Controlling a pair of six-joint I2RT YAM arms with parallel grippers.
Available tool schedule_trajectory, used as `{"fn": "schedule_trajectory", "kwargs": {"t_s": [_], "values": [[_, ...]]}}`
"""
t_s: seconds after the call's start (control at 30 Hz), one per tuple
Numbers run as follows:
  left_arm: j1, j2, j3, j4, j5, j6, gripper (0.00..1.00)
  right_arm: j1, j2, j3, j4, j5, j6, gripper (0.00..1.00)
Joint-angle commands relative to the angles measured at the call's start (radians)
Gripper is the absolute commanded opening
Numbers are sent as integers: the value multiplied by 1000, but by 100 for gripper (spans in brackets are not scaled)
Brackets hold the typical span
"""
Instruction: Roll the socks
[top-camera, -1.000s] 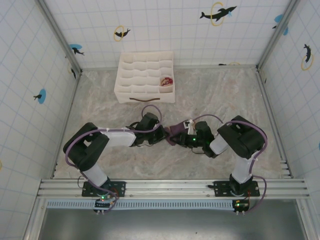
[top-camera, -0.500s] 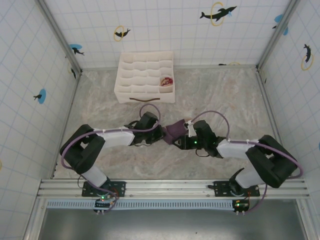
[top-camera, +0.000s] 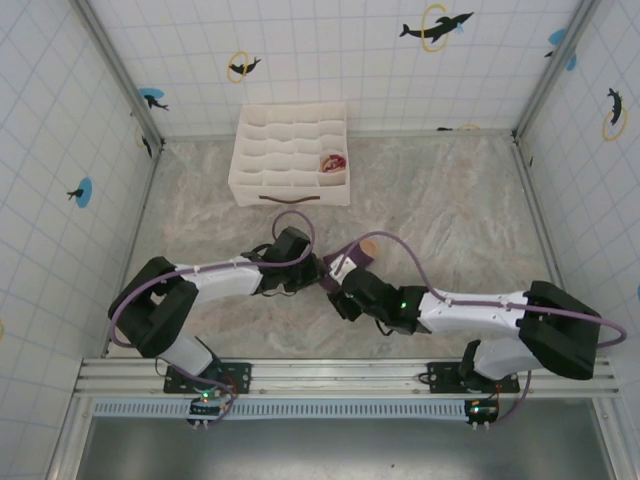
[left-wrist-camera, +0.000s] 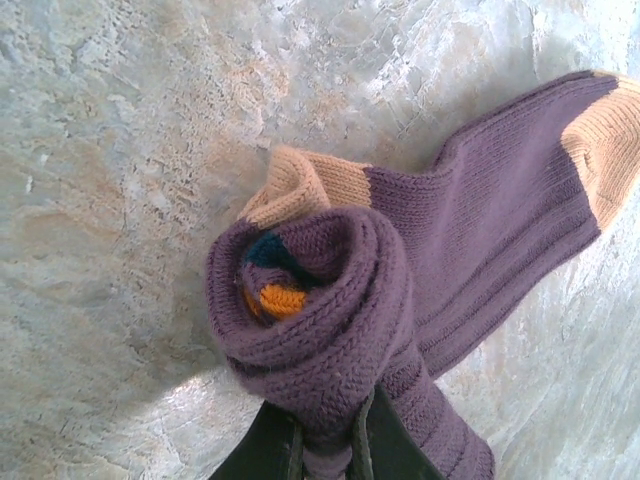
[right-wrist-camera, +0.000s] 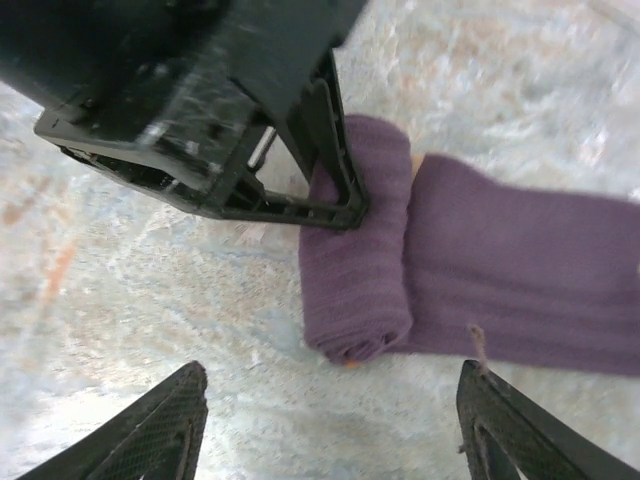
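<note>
The purple sock (left-wrist-camera: 480, 200) lies on the marble table, its cuff end wound into a tight roll (left-wrist-camera: 320, 300) with orange and teal showing in the core. Tan patches show at its heel (left-wrist-camera: 300, 185) and toe (left-wrist-camera: 610, 130). My left gripper (left-wrist-camera: 328, 445) is shut on the roll from the left side. From above, the left gripper (top-camera: 316, 270) meets the sock (top-camera: 350, 260) at mid-table. My right gripper (right-wrist-camera: 335, 440) is open, its fingers (right-wrist-camera: 150, 430) spread wide just short of the roll (right-wrist-camera: 355, 270), touching nothing. A beige-and-red rolled bundle (top-camera: 333, 162), apparently the other sock, sits in a box compartment.
The white gridded organiser box (top-camera: 290, 130) stands at the back, left of centre. The left gripper's black body (right-wrist-camera: 200, 100) is close in front of my right gripper. Tiled walls enclose the table on three sides.
The right arm has raised and opened its gripper, backing off the sock. The left gripper stays clamped on the roll, shifted slightly.
</note>
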Motion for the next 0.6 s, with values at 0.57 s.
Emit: {"fn": "schedule_trajectory", "kwargs": {"t_s": [0.57], "values": [[-14, -58, -73, -39, 38, -41, 0, 153, 425, 137, 199, 442, -333, 65]]}}
